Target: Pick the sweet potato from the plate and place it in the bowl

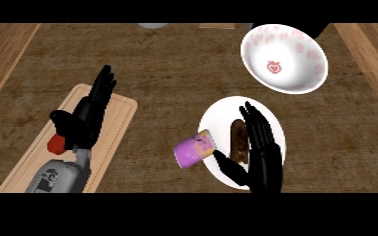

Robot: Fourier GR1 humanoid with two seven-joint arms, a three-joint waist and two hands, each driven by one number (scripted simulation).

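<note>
The sweet potato [238,139], a dark brown lump, lay on the white plate [218,114] in the lower right of the frame, not yet lifted. The right hand [260,150] hung over the plate just beside it, fingers straight and held close together, pointing up the frame, with the thumb splayed out toward the lower left. It looked to me like a hand lined up for a grasp: the palm sat along the potato's right flank and the thumb was on the other side, so closing would trap the potato between them. Whether the fingers were touching it I could not tell, since the hand covered that edge.

A small purple can [193,150] lay tilted against the plate's left rim, close to the thumb. I judged it the likeliest thing to be knocked when the thumb swept in.

The bowl [284,58], white with pink markings and a small motif at its centre, stood at the upper right, apart from the plate but near enough for a short carry up the frame.

At the lower left, the left hand [87,111] rested over a wooden cutting board [118,115], fingers straight and relaxed, holding nothing. A red object [55,144] showed just beside its wrist on the board; most of it was hidden.
</note>
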